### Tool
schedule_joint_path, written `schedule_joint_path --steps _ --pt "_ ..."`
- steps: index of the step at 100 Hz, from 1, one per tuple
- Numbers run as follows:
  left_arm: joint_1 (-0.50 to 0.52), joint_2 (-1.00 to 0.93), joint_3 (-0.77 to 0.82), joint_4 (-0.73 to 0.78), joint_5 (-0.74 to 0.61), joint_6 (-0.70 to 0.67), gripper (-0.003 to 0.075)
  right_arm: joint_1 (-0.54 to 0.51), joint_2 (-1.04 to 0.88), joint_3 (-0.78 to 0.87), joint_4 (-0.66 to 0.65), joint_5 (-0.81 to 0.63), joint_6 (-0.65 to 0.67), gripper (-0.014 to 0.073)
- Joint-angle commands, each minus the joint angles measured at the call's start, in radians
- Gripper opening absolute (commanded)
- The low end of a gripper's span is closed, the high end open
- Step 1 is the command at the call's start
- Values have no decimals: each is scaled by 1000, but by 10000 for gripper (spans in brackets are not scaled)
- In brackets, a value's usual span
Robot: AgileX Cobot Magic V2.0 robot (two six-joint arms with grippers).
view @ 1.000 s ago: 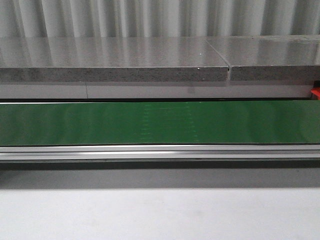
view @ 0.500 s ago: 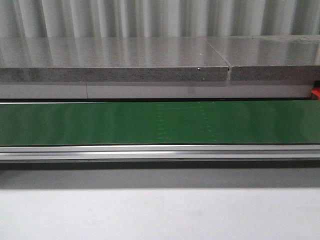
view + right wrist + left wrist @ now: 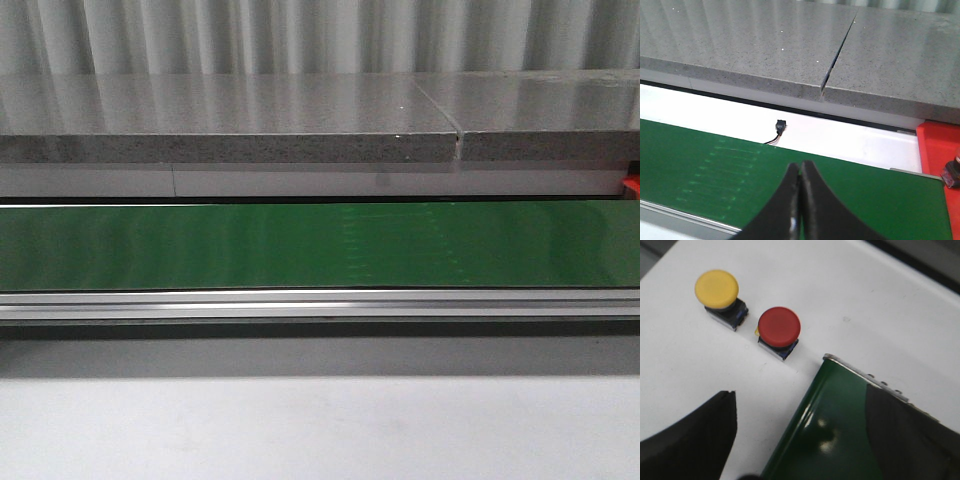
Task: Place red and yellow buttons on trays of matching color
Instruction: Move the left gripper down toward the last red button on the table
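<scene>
Closest in, through the left wrist view, the left gripper [image 3: 800, 440] has its two dark fingers [image 3: 687, 432] spread wide with nothing between them, hovering above a white table [image 3: 850, 285]. Under the far finger sits the end of the green conveyor belt [image 3: 825, 435], its metal edge catching the light. Just past that, the red button [image 3: 779, 327] stands upright on its dark base, close to the belt's corner. Beside it, apart but near, the yellow button [image 3: 716, 288] is upright too. Both are on bare table, neither on a tray, so the sort looks barely begun.

Over to the right wrist view: the right gripper [image 3: 800, 200] has its fingertips pressed together, holding nothing, poised over the belt. Beyond the belt runs a white strip with a small black connector [image 3: 780, 124] and its wire, then the grey stone-look counter [image 3: 765, 45] with a seam down it. Off at the belt's end there's a red tray [image 3: 935, 145], with a small dark item at its edge, too cropped to name. No yellow tray shows anywhere.

The front view shows only belt, rail and counter, no arms.

My read: the left arm picks first. The red button is nearer, so centre the open fingers over its cap, come straight down, grip the square base rather than the rounded cap, and mind the belt's corner alongside.
</scene>
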Motion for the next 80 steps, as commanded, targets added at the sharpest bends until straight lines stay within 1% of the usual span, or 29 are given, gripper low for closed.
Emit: schedule_joint_path --steps 1,16,24,36,52,65,80 --pt "4 40 -73 -3 13 -13 512 -1 2 -25 20 -45 -3 -68" --pt "4 115 -102 1 -12 -13 512 -1 2 -25 20 -45 -3 -68" --pt "12 127 -106 1 -46 -20 512 -1 2 -25 20 -45 -3 -68" --pt "39 139 -107 1 -59 -67 512 -1 2 -25 20 -45 -3 -68" --pt "82 159 -107 -1 -73 -63 512 -1 2 -25 20 -45 -3 -68" --pt "94 174 -107 -3 -77 -57 512 -1 2 -25 20 -45 -3 -68" --pt "94 181 -107 -18 -114 -57 512 -1 2 -25 20 -44 -3 -68"
